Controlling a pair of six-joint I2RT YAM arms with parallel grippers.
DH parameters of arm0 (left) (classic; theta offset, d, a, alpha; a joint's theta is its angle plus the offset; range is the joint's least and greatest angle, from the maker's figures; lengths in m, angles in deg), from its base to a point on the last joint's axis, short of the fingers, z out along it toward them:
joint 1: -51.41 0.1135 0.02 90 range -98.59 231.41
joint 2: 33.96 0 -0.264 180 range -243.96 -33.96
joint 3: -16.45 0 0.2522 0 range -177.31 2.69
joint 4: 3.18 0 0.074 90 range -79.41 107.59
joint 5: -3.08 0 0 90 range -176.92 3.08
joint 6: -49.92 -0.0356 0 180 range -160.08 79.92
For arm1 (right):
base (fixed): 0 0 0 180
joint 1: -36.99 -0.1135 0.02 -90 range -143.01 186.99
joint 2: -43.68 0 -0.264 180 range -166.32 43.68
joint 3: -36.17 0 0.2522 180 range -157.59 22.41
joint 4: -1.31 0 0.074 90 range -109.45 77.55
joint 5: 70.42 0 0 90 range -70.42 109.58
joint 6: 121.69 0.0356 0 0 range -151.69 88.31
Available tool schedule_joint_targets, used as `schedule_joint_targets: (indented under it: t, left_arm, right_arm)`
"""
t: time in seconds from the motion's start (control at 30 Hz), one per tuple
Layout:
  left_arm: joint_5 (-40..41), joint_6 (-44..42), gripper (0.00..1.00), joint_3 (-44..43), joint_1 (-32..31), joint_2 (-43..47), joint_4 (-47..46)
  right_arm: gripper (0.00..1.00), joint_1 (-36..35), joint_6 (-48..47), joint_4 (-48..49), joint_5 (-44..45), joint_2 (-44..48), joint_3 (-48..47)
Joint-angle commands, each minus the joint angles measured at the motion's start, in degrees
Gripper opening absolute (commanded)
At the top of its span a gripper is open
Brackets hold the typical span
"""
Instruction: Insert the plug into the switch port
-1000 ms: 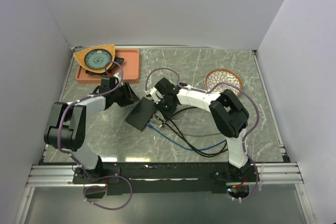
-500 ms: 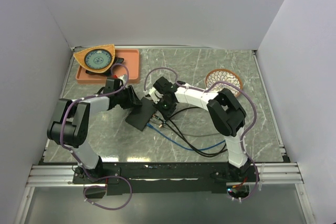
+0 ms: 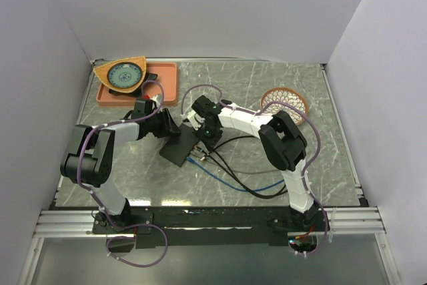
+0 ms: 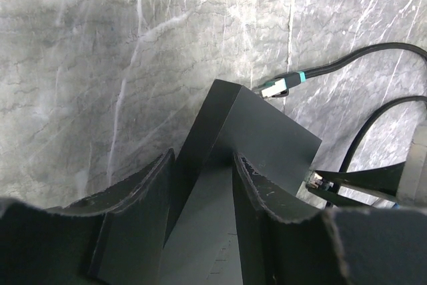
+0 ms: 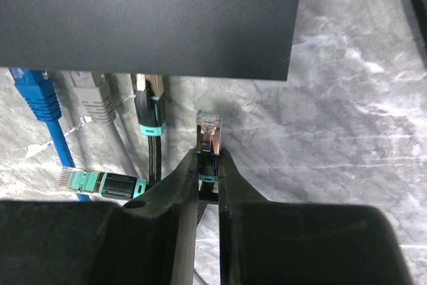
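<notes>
clear-tipped plug (image 5: 209, 139) just short of black switch box (image 5: 150, 18)

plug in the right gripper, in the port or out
Out. The plug, pinched by the right gripper, sits short of the switch edge, bare table between.

White walls box us in: back wall (image 3: 200, 11), left wall (image 3: 33, 98) and right wall (image 3: 390, 111), all plain and evenly lit. The table (image 3: 333, 158) is grey marble with pale veins and catches soft glare. A metal rail (image 3: 213, 221) runs along its near edge, with a dull grey surface (image 3: 213, 265) nearer still.
</notes>
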Motion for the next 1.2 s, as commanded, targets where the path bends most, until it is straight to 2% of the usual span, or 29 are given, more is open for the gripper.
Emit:
schedule_joint_targets:
  t: [0.0, 0.9, 1.17]
  left_arm:
    - [2.09, -1.82, 0.45, -0.72, -0.23, -1.31, 1.10]
    - [1.74, -1.56, 0.45, -0.90, -0.23, -0.52, 1.54]
    - [1.30, -1.47, 0.46, -1.25, -0.23, -0.79, 1.45]
  right_arm:
    - [0.00, -0.22, -0.83, 2.03, 1.70, -2.40, -3.63]
    - [0.00, -0.22, -1.62, -2.89, 2.41, -7.77, -11.80]
    - [0.00, -0.31, -2.32, -2.90, 0.92, -7.24, -10.93]
